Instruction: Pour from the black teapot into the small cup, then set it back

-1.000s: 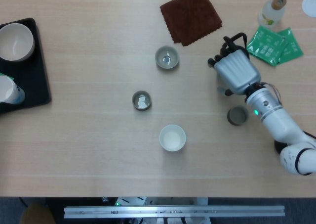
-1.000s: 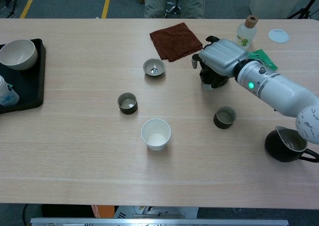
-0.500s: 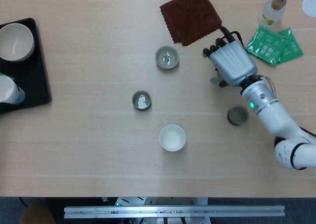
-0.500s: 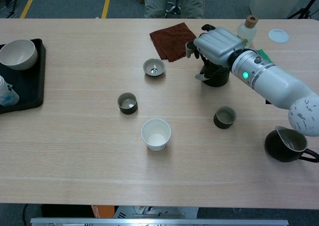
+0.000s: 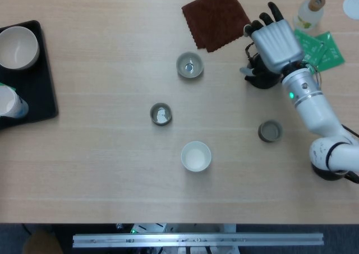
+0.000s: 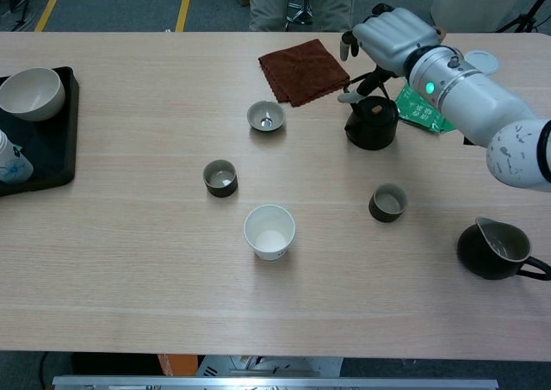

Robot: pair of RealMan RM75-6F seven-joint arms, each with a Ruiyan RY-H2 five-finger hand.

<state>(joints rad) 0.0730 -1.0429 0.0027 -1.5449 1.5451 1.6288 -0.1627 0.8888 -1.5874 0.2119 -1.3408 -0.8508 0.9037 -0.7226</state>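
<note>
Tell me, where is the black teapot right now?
The black teapot sits on the table right of centre in the chest view, just right of the brown cloth and beside the green packets, with the right hand just above it.

Wooden table [image 6: 129, 261]: black teapot [image 6: 372, 124], brown cloth [image 6: 303, 70], white cup [image 6: 269, 232], black tray [image 5: 35, 91], dark pitcher [image 6: 497, 249].

- In the head view the right hand [image 5: 274, 38] covered most of the black teapot [image 5: 262, 77]; only its lower edge showed.
- The green packets [image 5: 317, 45] lay partly under the forearm, and the bottle [image 5: 310, 12] was hidden in the chest view.
- The black tray [image 5: 33, 88] and paper cup [image 5: 10, 102] were cut by the left edge.
- The dark pitcher [image 6: 493, 249] was clipped at the right edge.
- Whether the small cup [image 6: 388, 202] held liquid could not be told.
</note>
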